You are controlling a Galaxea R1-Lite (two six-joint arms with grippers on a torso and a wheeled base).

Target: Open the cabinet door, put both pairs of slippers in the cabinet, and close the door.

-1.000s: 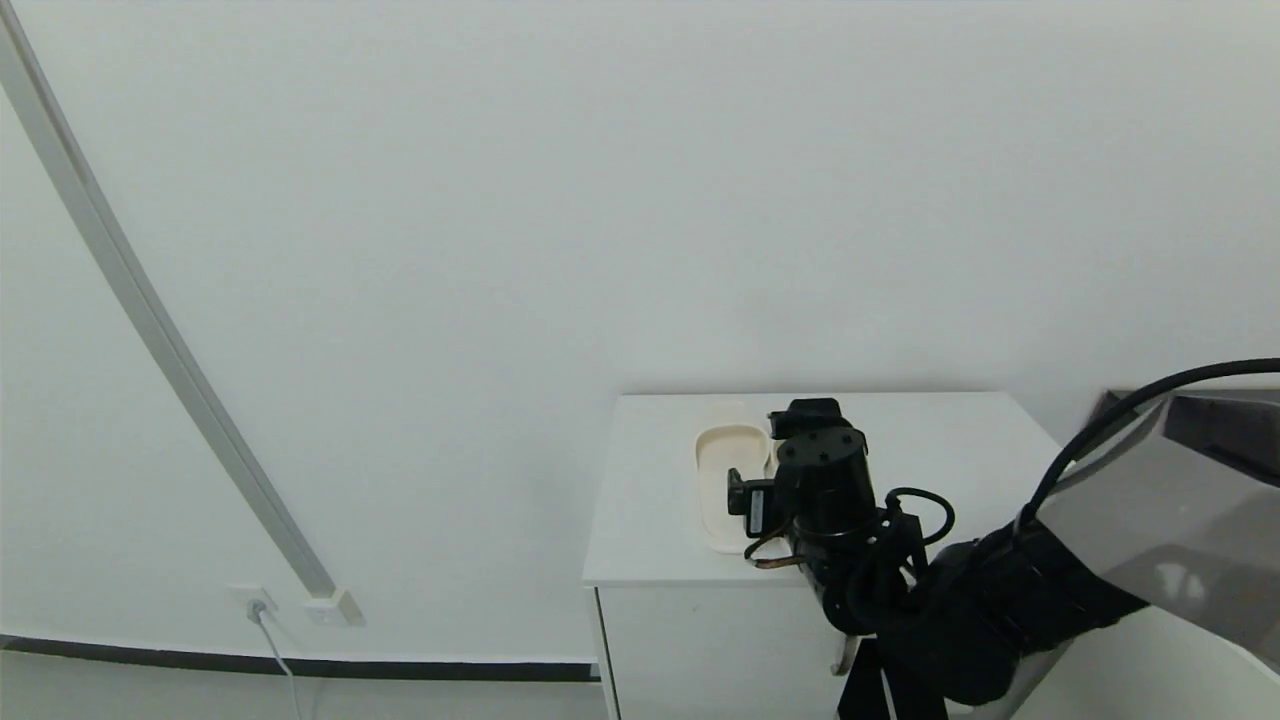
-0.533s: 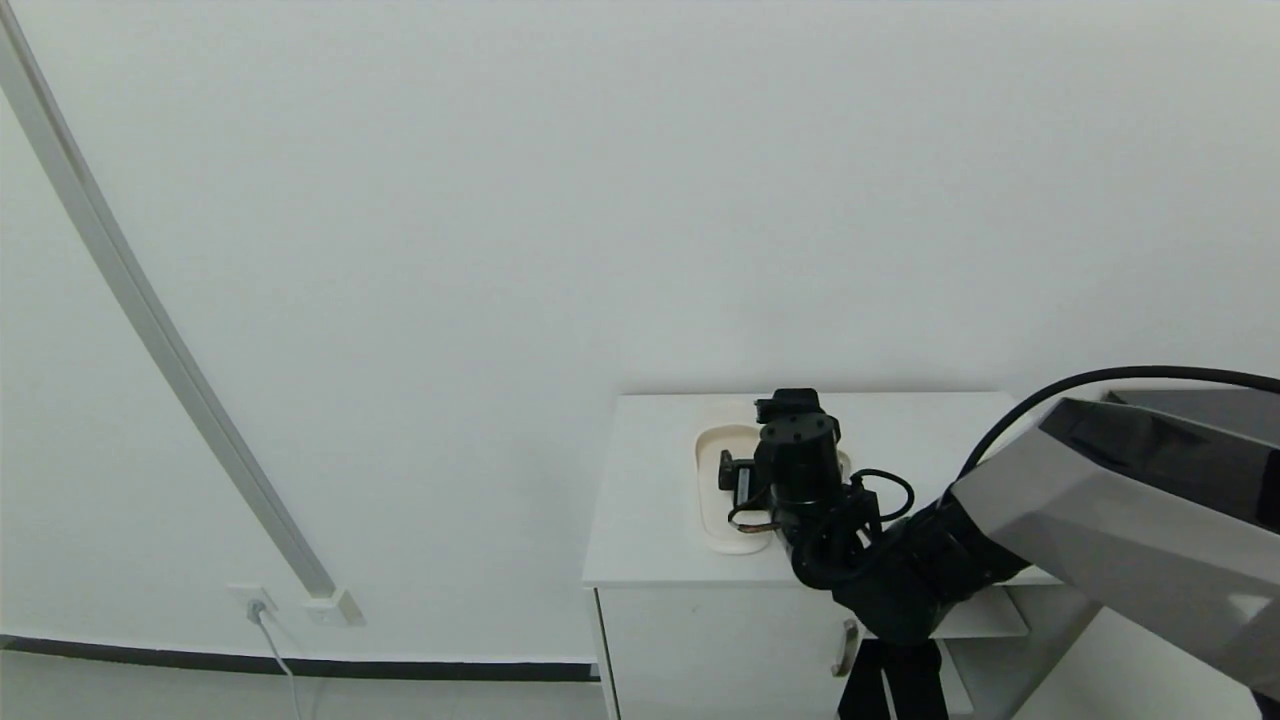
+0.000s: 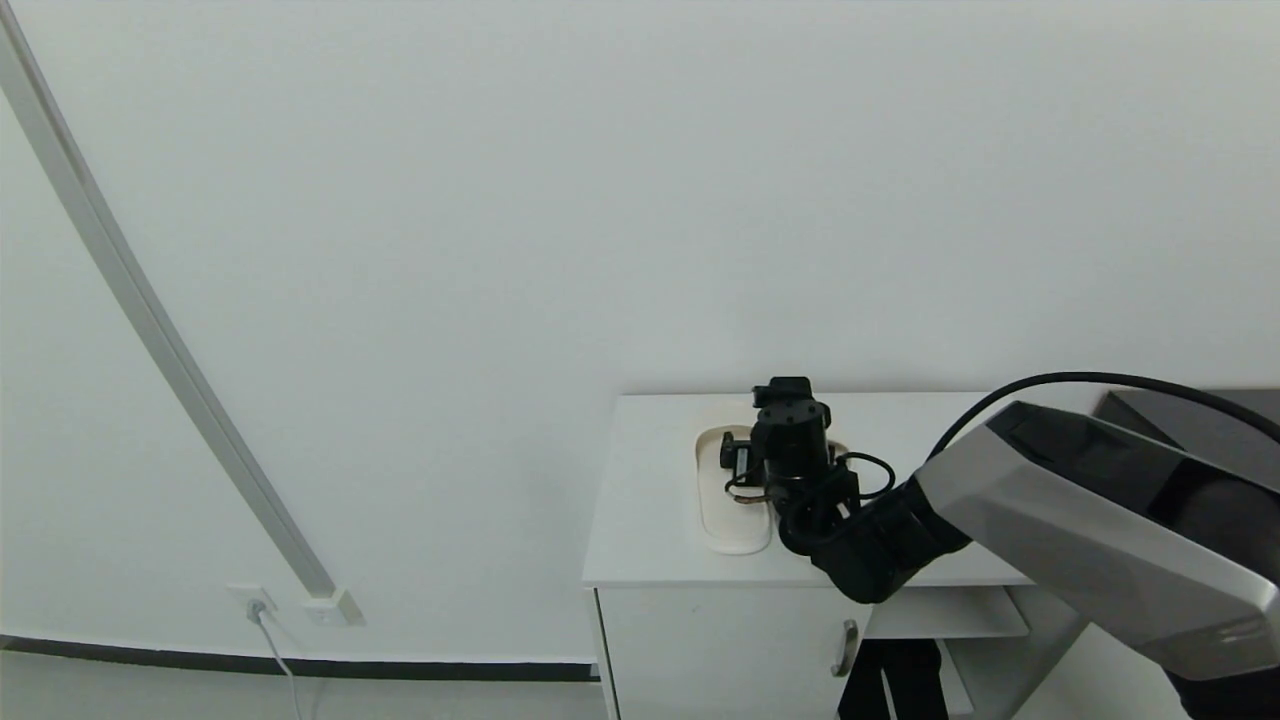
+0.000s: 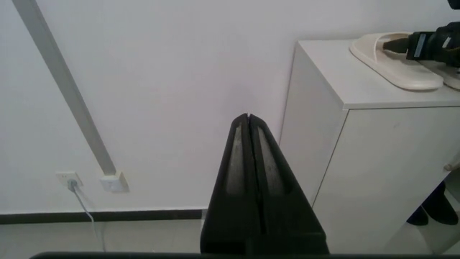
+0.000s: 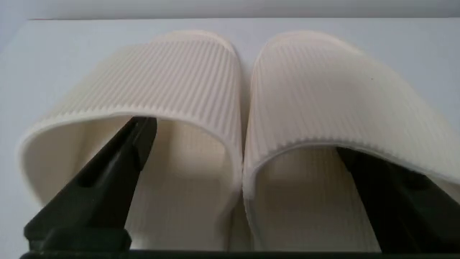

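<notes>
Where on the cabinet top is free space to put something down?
Bare cabinet top: the strip from its left edge to the slippers, and the back right corner. Crowded: the middle, where the right gripper is in the slippers.

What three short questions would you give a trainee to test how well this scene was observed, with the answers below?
1. True or false: the cream slippers lie inside the cabinet.
2. Choose one: the left tool is (A) open wide, (B) shut with nothing between its fingers, (C) holding a slipper.
3. Fill in: each finger of the right tool reaches into one ___.

Key
1. False; they lie on top of it.
2. B
3. slipper
</notes>
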